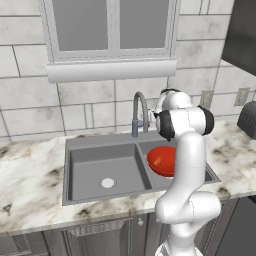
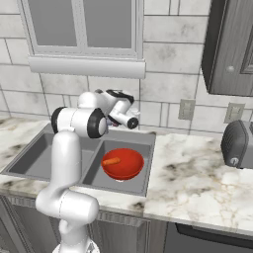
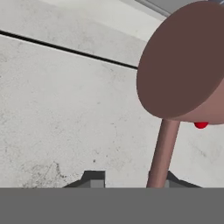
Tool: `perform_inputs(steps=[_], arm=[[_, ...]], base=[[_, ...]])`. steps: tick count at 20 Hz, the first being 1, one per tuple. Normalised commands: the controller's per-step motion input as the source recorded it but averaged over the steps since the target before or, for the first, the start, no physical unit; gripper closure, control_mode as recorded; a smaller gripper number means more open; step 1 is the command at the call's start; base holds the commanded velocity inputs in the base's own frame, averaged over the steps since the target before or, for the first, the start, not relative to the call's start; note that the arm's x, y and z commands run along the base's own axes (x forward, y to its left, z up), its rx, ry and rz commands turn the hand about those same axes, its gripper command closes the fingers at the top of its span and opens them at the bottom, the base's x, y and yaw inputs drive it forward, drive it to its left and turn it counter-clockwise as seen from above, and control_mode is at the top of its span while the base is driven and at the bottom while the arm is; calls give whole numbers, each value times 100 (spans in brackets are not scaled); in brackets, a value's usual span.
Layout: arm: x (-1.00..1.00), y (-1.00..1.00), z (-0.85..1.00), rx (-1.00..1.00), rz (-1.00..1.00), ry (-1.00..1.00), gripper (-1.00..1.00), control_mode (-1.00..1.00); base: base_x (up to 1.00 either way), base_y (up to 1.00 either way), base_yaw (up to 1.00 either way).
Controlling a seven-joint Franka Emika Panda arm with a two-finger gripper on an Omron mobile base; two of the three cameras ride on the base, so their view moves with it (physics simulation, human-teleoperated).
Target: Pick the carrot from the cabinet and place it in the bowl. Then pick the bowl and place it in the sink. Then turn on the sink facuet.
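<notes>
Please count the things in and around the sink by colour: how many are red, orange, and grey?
Red: 1, the bowl
Orange: 1, the carrot, lying in the bowl
Grey: 2, the sink and the sink faucet
Total: 4

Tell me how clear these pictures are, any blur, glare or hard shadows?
Left base view: evenly lit, slightly soft, no glare; the arm hides part of the red bowl. Right base view: equally flat light, carrot in the bowl readable, only faint shading inside the sink. Hand view: a brown disc on a stem looms huge and distorted against the wall tile.
</notes>
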Motion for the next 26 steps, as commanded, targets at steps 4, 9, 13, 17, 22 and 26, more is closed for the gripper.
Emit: perform_inputs(steps=[4, 9, 13, 17, 22, 26], arm=[[0, -26, -25, 1, -4, 3, 100, -100], [-1, -54, -31, 3, -12, 0, 100, -100], [0, -83, -35, 7, -19, 4, 100, -100], [0, -87, -46, 6, -19, 5, 100, -100], [0, -79, -62, 1, -17, 7, 100, -100], [0, -81, -72, 0, -17, 8, 100, -100]], base=[[0, 0, 0], [0, 0, 0], [0, 0, 0], [0, 0, 0], [0, 0, 0], [0, 0, 0]])
